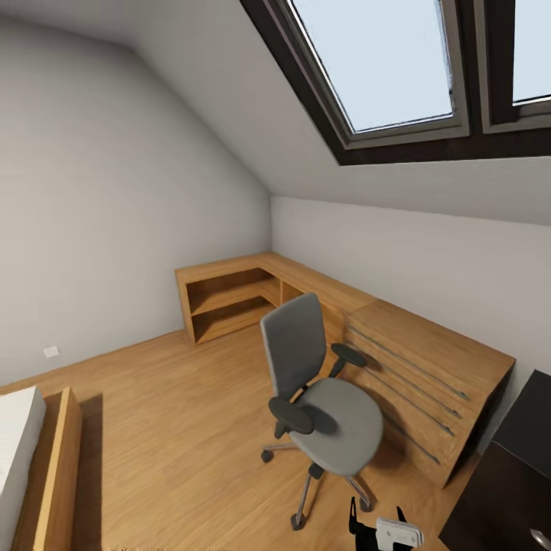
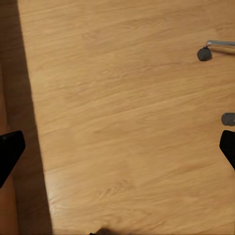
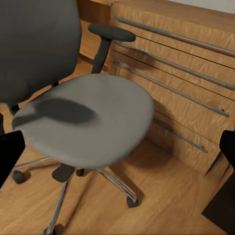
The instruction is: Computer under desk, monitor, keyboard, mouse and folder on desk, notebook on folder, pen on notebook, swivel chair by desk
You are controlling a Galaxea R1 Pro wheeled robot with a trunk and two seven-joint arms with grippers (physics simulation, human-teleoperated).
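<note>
Pale grey walls (image 1: 115, 199) lean in over this attic bedroom, and a big roof window (image 1: 383, 69) with a dark frame shows light sky. Warm oak planks cover the floor (image 1: 176, 428).

My grey padded swivel chair (image 1: 329, 413) with dark armrests and a shiny star base on little wheels stands in the middle of the floor. It is just beside the oak dresser (image 1: 428, 383) with long bar handles. Its seat (image 3: 88, 122) is bare.

At the far corner sits a low oak shelf unit (image 1: 229, 302) with open shelves. A bed (image 1: 30, 467) with a white top and an oak side is cut off at the lower left edge. A dark desk corner (image 1: 513, 474) with one round silver knob (image 1: 539, 538) pokes in at the lower right, and most of it is cut off.

My right pincer (image 1: 381, 526) peeks up at the bottom edge of the head view as two black tips with a white part. Much of it is cut off. In its wrist view my black fingertips (image 3: 10, 154) sit far apart at the two sides, over the chair, holding nothing.

My left pincer's black fingertips (image 2: 10, 149) also sit wide apart, over bare floor. One chair wheel (image 2: 204, 53) on a chrome leg shows near them, and another grey bit near one fingertip is too small to tell.
</note>
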